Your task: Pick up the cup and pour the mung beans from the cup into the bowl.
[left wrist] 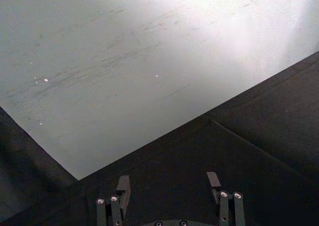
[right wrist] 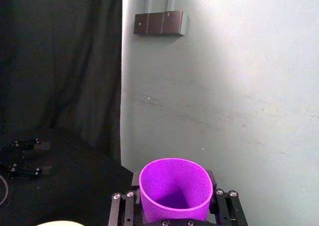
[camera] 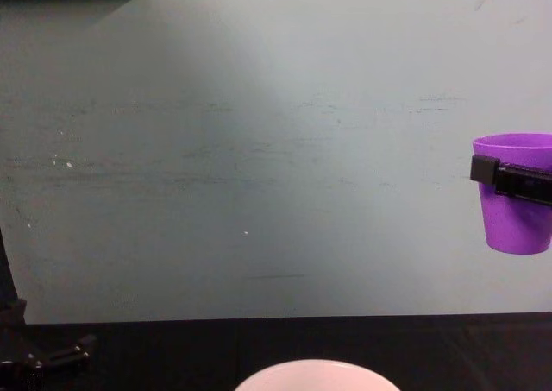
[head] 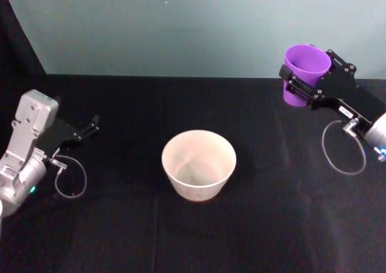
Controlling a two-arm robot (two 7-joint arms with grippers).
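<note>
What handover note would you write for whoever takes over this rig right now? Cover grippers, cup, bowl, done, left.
Right gripper: shut on the purple cup, held upright in the air at the far right of the table.
Left gripper: open, empty, parked at left.
Bowl: centre of the table, no beans visible in it.
Done: cup picked up.
Left: carry it over the bowl, tilt and pour.
</note>
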